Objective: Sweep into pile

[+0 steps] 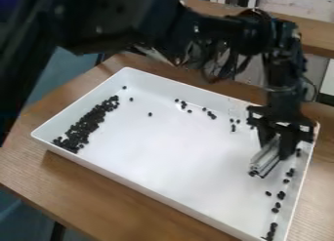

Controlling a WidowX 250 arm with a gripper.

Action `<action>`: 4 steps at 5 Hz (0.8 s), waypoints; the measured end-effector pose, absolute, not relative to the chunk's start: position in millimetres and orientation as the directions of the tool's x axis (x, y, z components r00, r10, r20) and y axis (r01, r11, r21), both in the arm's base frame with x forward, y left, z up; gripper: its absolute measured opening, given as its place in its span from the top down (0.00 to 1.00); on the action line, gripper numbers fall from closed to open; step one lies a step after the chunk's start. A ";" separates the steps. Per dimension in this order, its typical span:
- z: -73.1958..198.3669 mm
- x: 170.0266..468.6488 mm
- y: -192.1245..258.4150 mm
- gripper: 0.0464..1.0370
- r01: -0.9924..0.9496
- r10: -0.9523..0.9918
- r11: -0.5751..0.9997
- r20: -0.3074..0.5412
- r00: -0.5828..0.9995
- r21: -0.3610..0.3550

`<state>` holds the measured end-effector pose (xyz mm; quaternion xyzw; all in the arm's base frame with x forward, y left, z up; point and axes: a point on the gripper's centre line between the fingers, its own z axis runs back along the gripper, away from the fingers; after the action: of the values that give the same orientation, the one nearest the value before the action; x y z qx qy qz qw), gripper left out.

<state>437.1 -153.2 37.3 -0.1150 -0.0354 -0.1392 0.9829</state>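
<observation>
The black gripper hangs over the right part of the white tray, pointing down and shut on a pale, ridged sweeping tool. The tool's dark lower end is low over the tray floor. Small black pieces form a long dense pile beside the tray's left wall. A few loose pieces lie scattered near the back wall. More loose pieces are strung out along the right wall, down to the near right corner. Part of the tray behind the gripper is hidden.
The white tray has raised walls all round and stands at a slant on a wooden table. The dark arm spans the top of the view, above the tray's back edge. Another wooden surface stands behind at the upper right.
</observation>
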 end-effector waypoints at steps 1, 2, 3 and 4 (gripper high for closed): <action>23.8 443.5 -155.1 0.65 0.253 -0.243 0.941 0.070 0.967 -0.224; 23.3 443.5 -156.7 0.65 0.244 -0.235 0.940 0.065 0.970 -0.239; 19.6 450.2 -150.2 0.65 0.210 -0.204 0.945 0.052 0.978 -0.249; 18.3 455.0 -133.2 0.65 0.157 -0.152 0.957 0.038 0.988 -0.243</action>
<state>455.0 -133.2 18.3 -0.1236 -0.0094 -0.0782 0.9892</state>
